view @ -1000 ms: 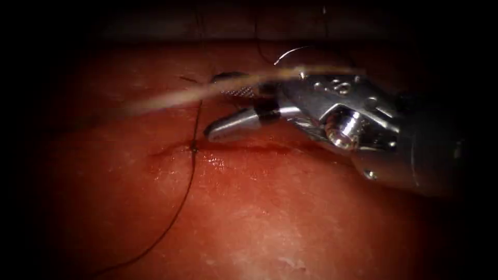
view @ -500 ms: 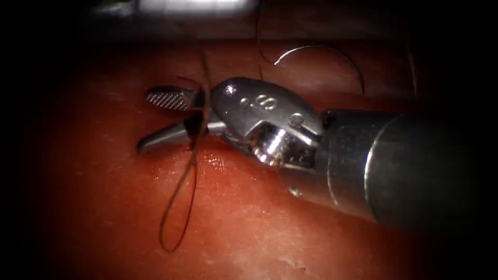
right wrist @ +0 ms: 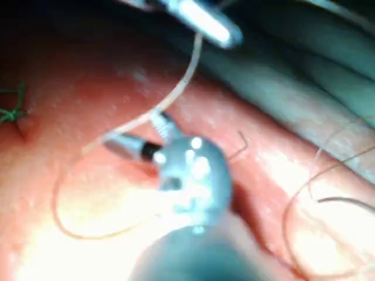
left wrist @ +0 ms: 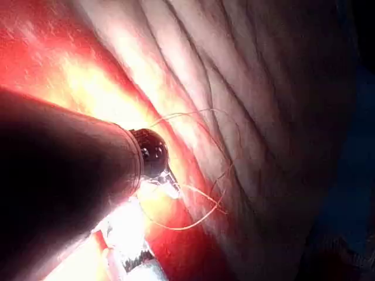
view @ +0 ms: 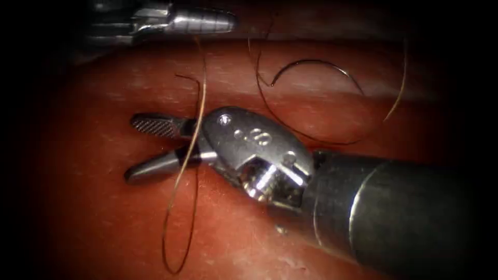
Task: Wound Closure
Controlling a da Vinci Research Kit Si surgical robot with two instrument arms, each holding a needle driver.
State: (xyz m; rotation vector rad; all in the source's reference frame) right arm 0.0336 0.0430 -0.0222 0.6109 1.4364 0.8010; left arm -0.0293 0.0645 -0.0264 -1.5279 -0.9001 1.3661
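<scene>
needle [view: 321,65] free on tissue [view: 104,218]; left tool [view: 199,22] clamps thread [view: 181,176] (right tool [view: 148,148] jaws apart)

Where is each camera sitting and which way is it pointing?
Endoscope: above, in front of the tissue; right tool open around the thread, holding nothing; left tool holds thread; needle lies free on tissue.
Left wrist: on the left arm, looking along its shaft at tissue.
Right wrist: on the right arm, looking at its open jaws.
Shared: endoscope and right wrist show both tools.
</scene>
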